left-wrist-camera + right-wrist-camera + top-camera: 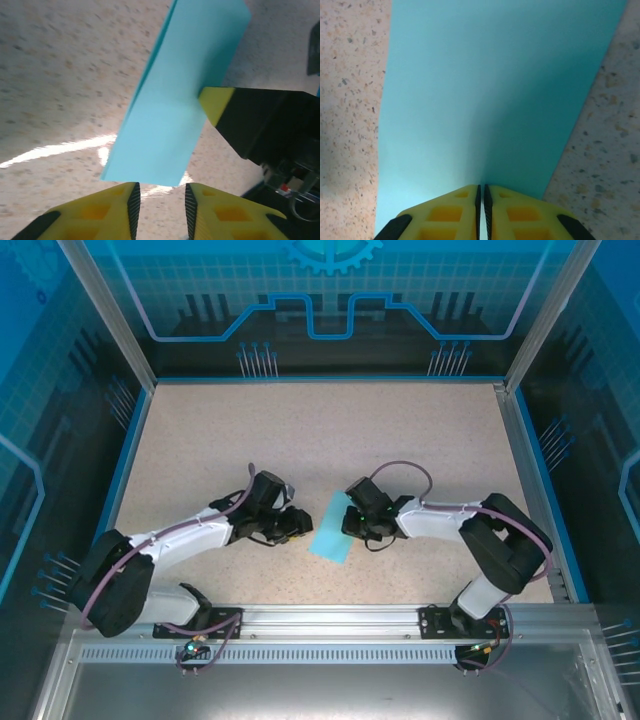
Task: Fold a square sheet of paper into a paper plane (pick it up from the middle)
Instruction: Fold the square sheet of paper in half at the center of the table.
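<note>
The square sheet of paper (333,528) is light cyan and lies folded in half as a long strip between the two arms. In the left wrist view the paper (175,100) shows two layers along its left edge. My right gripper (481,187) is shut on the sheet's (480,90) near long edge, with its pads almost touching. One of its yellow fingertips (216,102) shows at the strip's right edge. My left gripper (162,192) is open just short of the strip's near end, with nothing between its fingers. From above, the left gripper (298,530) and the right gripper (347,523) flank the strip.
The speckled beige table (300,440) stretches away behind the arms. Blue-trimmed glass walls (130,430) enclose it on three sides. An aluminium rail (330,618) with both arm bases runs along the near edge.
</note>
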`<state>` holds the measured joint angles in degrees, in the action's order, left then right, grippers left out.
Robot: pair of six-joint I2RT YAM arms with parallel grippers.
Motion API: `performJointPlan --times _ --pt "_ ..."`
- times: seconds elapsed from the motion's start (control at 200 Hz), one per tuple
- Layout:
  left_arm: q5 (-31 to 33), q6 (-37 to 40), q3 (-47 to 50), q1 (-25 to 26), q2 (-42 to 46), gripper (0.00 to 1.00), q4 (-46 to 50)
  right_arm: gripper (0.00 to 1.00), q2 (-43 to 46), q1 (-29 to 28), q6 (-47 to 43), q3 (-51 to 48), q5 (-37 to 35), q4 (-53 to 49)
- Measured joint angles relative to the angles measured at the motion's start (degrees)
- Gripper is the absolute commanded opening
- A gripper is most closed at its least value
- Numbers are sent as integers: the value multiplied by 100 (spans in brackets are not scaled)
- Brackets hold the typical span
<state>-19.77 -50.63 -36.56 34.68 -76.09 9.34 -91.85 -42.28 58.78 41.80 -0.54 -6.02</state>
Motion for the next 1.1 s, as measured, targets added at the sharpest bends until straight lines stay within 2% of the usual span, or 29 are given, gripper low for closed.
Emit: performJointPlan --times 0.18,0.345,0.475,0.77,1.1 --pt "-24 -306 52 498 -247 15 -726 6 317 461 -494 -334 636 505" --pt "-15 -501 -42 960 -824 9 -1180 1 415 962 -894 -619 1228 988" --pt "0 -603 -350 1202 -1360 6 -1329 0 407 1113 -1167 -726 1602 1067" --pt "96 -645 -909 1276 -2109 4 -1432 0 4 1154 -1493 -723 2105 1211" --pt "267 -645 -1067 1287 -2439 3 -1108 0 -264 1196 -1602 -562 2315 1252"
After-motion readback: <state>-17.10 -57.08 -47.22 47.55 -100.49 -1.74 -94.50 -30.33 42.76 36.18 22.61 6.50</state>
